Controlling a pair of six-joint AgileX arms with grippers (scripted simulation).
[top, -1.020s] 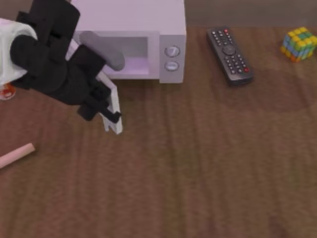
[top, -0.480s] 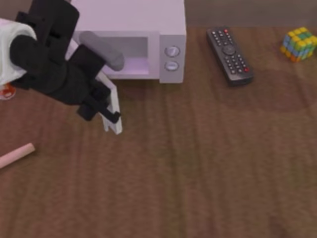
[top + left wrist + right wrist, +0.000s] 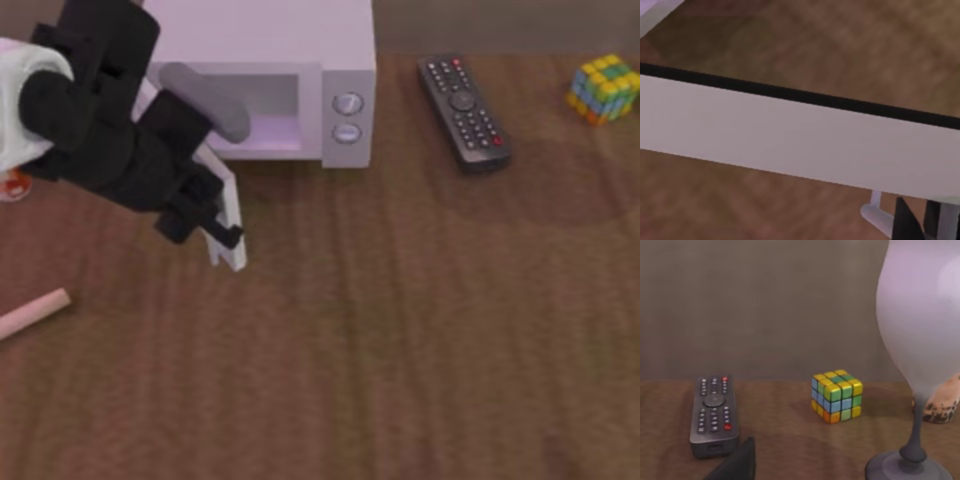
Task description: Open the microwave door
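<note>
Brown wood-grain table fills the top view, with the microwave standing at its far edge, left of centre. The microwave door is swung out toward the near side, hinged at the oven's left, so the lit cavity shows open beside the two round knobs. My left gripper sits right at the door's free edge, its black body reaching down from the upper left and overlapping the panel; the door's tip pokes out just beyond the fingers. In the left wrist view the door runs as a broad white band with a dark upper edge, and its slim handle appears next to a dark fingertip.

Compared with a second ago, door and arm sit almost exactly where they were; I see no real shift.

The fingers appear closed narrowly on the door's handle, though the grip itself is mostly hidden.

To the right lie a remote control and a colour cube; a pale stick lies at the left edge. My right gripper's dark fingertip shows only in its own wrist view, aperture unclear, near a white goblet.
</note>
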